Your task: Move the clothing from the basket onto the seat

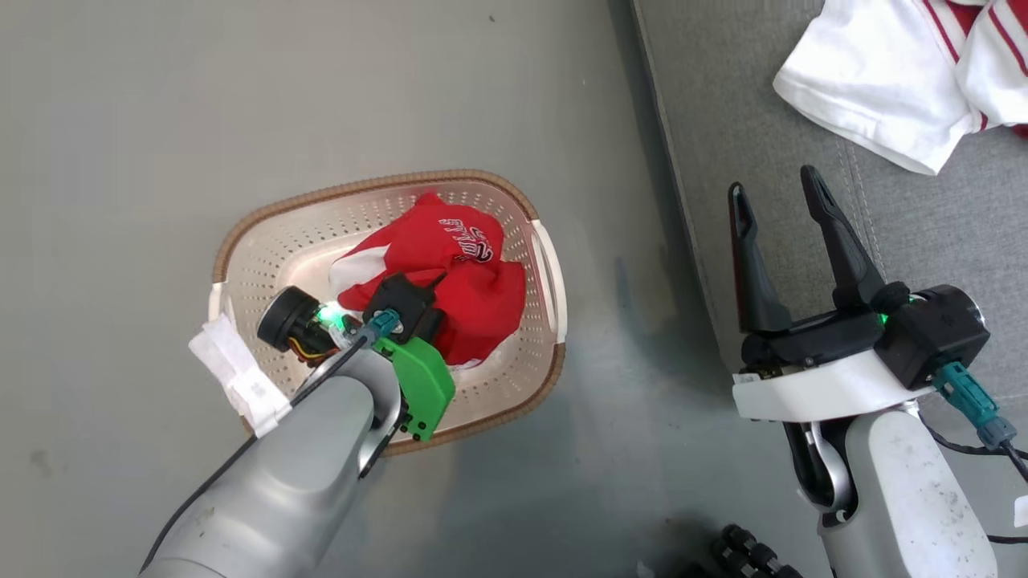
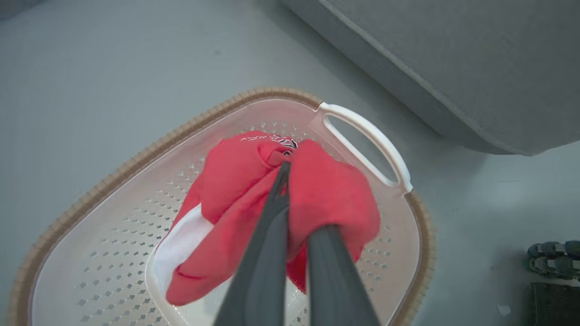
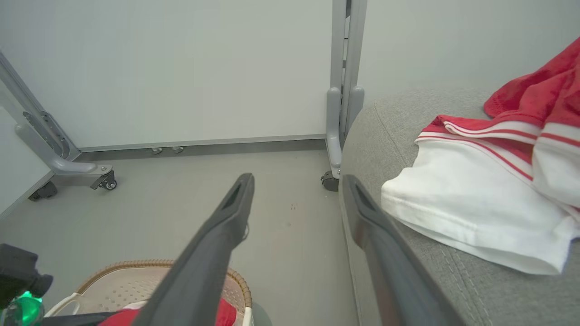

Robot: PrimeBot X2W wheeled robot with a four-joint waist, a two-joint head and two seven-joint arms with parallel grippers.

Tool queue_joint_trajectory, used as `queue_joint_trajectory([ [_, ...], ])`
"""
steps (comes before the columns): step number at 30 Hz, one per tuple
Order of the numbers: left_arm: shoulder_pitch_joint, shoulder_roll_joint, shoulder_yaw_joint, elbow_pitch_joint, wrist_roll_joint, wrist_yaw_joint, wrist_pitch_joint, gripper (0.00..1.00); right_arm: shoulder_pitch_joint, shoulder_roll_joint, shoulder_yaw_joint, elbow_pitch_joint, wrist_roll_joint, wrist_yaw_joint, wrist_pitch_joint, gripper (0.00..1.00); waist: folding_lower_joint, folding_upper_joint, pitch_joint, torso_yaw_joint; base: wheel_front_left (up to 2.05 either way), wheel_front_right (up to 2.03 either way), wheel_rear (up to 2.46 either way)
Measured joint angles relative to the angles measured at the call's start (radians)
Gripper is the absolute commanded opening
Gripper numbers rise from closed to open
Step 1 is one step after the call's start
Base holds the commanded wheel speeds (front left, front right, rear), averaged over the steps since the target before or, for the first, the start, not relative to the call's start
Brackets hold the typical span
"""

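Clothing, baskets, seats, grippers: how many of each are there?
Garments: 2, the red garment and the white-and-red garment
Baskets: 1, the basket
Seats: 1, the seat
Grippers: 2, the left gripper and the right gripper
Total: 6

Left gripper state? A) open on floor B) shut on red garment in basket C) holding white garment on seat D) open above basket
B: the left wrist view shows the left gripper pinched shut into the red garment inside the basket.

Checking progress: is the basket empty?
No, a red garment lies inside the basket, with the left gripper closed on its fabric.
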Motion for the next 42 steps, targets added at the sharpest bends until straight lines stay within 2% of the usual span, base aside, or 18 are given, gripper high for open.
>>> queue_joint_trajectory([
  [9,0.137,0.044,0.124,-0.298,-0.006,0.038,-0.001,0.0,0.046,0.0,-0.018,-0.001,-0.029,0.0,0.04,1.0,0.0,0.0,-0.136,0.054,0.0,0.0,0.0],
  [10,0.169,0.056,0.159,-0.369,-0.002,0.048,-0.001,0.0,0.062,-0.001,-0.02,-0.004,-0.03,0.0,0.049,1.0,0.0,0.0,-0.167,0.066,0.0,0.0,0.0],
  [14,0.226,0.071,0.227,-0.506,0.022,0.066,-0.001,0.0,0.091,-0.004,-0.025,-0.013,-0.03,0.0,0.069,1.0,0.0,0.0,-0.222,0.089,0.0,0.0,0.0],
  [24,0.322,0.066,0.366,-0.775,0.071,0.081,-0.001,0.0,0.153,-0.028,-0.025,-0.054,-0.029,0.0,0.12,1.0,0.0,0.0,-0.337,0.135,0.0,0.0,0.0],
  [31,0.394,0.046,0.453,-0.908,0.103,0.068,-0.001,0.0,0.196,-0.031,-0.01,-0.071,-0.023,0.0,0.147,1.0,0.0,0.0,-0.406,0.151,0.0,0.0,0.0],
  [42,0.53,0.029,0.507,-1.018,0.155,0.055,-0.001,0.0,0.285,-0.031,-0.011,-0.091,-0.012,0.0,0.173,1.0,-0.0001,0.0,-0.508,0.151,0.0,0.0,0.0],
])
